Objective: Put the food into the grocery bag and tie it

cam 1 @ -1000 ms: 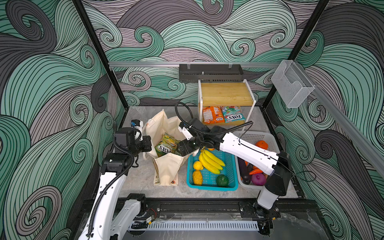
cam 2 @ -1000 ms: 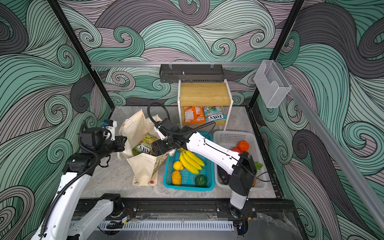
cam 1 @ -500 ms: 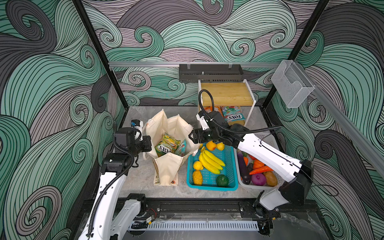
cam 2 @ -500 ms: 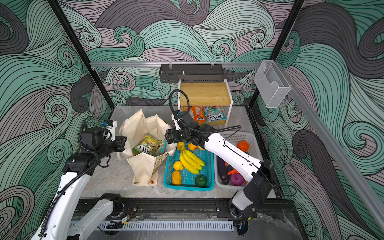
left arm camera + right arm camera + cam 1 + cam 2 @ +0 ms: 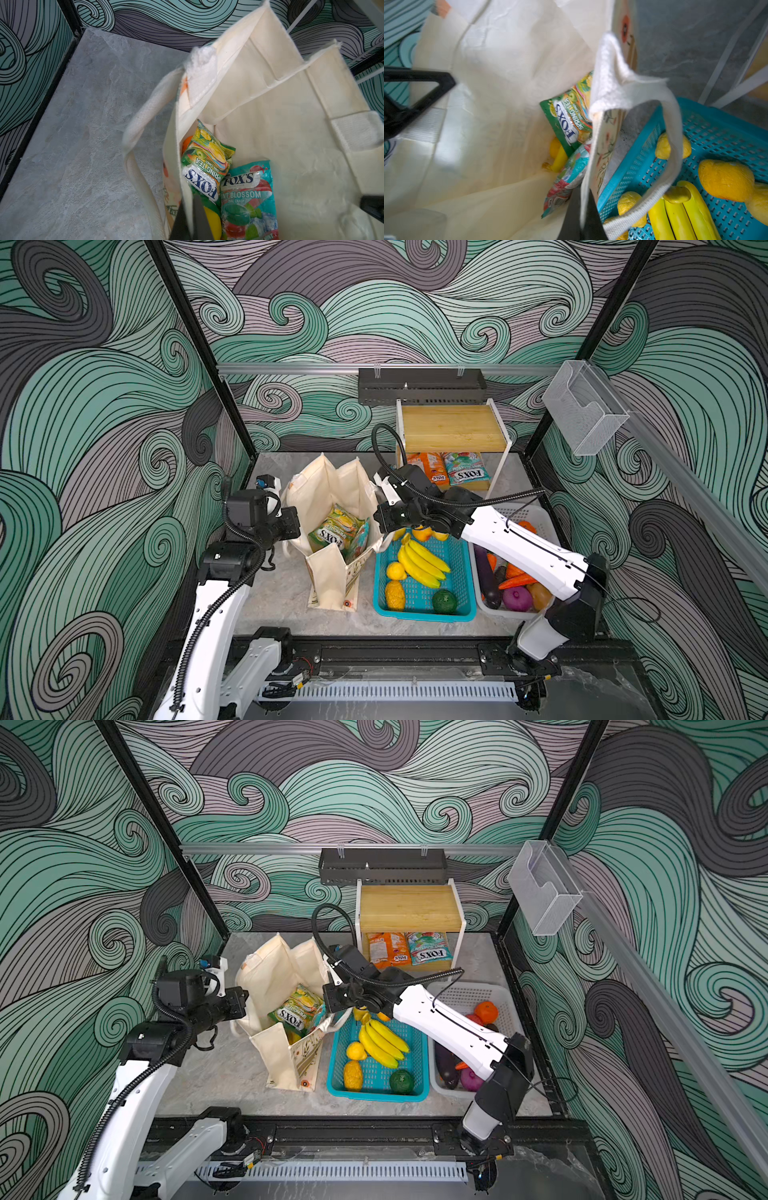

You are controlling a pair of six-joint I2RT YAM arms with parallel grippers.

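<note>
grocery bag point(image 5: 328, 489) rims clamped, left pincer point(image 5: 295, 523), right pincer point(image 5: 380, 523) opposite

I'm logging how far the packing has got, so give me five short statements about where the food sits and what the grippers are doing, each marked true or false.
1. The green FOX'S snack packet lies inside the cream canvas tote bag. True.
2. The purple eggplant lies in the white plastic basket. True.
3. The yellow banana bunch lies in that white basket too. False: it lies in the teal plastic basket.
4. The left gripper and right gripper are both open above the tote. False: each is shut on the tote's rim cloth, on opposite sides.
5. The orange snack packet sits under the wooden-topped white rack. True.
</note>
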